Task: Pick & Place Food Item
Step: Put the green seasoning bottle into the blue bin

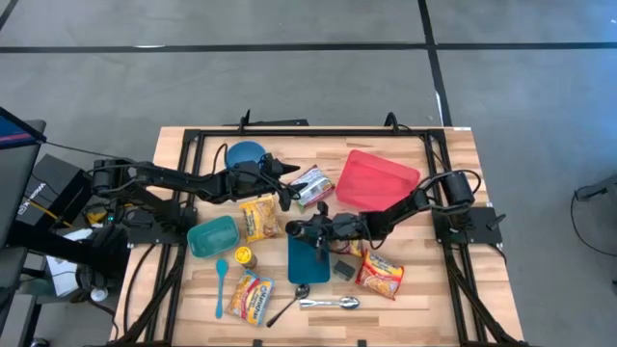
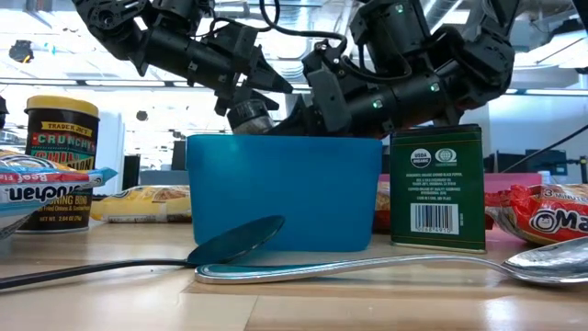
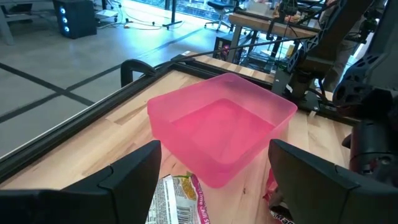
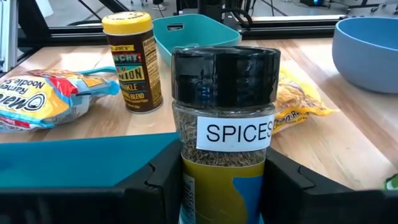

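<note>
Spice jar: the spice jar (image 4: 225, 134) sits upright between the right hand's (image 1: 307, 230) fingers, clamped at the glass body, above the dark blue container (image 1: 308, 258) near the middle of the desk (image 1: 463, 299).
Right hand: closed on the jar, low over the blue container's open top.
Left hand: the left hand (image 1: 287, 172) hangs with fingers wide apart and nothing in them, facing the pink bin (image 3: 222, 129).
Slip risk: smooth glass held on two narrow fingers (the label band is the only texture) could twist or slide.
Tipping risk: a tall jar released off-level may topple inside.
Collision risk: both arms are near each other; the green tin (image 2: 437, 188) stands just beside the container.
</note>
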`<move>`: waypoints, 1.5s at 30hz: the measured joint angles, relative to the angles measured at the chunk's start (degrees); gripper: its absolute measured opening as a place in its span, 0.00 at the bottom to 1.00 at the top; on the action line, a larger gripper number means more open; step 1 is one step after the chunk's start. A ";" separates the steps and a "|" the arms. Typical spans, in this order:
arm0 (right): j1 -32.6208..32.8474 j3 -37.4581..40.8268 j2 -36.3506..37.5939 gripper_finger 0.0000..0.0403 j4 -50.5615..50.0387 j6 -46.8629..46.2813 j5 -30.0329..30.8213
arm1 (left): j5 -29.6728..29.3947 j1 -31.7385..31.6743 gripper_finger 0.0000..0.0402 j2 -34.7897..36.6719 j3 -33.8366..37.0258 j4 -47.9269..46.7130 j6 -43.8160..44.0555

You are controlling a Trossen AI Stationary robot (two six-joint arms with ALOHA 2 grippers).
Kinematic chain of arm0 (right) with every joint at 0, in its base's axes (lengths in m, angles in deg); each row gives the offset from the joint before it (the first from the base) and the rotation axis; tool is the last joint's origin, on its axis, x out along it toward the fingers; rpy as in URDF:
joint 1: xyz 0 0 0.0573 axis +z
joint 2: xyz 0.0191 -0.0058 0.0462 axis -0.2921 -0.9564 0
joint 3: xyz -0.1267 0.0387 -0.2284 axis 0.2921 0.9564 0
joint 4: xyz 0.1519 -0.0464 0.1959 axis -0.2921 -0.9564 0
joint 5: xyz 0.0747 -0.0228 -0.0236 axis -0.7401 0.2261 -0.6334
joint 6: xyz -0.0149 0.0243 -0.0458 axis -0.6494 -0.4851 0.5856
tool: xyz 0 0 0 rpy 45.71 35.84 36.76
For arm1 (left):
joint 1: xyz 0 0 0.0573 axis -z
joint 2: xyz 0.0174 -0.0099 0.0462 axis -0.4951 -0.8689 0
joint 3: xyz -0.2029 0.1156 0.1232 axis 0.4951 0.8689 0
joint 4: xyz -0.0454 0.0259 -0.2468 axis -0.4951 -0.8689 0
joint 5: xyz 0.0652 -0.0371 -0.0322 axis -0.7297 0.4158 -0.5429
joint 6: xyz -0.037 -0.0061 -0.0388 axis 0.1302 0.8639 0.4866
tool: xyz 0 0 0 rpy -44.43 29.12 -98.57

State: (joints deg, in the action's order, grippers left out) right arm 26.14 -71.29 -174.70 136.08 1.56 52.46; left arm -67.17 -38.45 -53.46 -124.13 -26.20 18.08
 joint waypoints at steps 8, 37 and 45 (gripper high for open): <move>-0.45 0.00 0.02 0.43 -0.14 -0.51 -2.87 | 0.02 0.00 0.73 0.02 0.00 0.00 0.02; -0.66 -0.02 0.11 0.56 -1.30 -0.55 -2.84 | 0.48 0.00 0.73 0.01 0.00 -0.01 0.02; -0.66 -0.04 0.11 0.56 -1.41 -0.54 -2.82 | 0.48 0.02 0.73 0.02 0.00 0.00 0.02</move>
State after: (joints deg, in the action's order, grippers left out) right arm 25.48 -71.33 -174.59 134.67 1.02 49.64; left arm -66.69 -38.43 -53.44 -124.13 -26.20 18.11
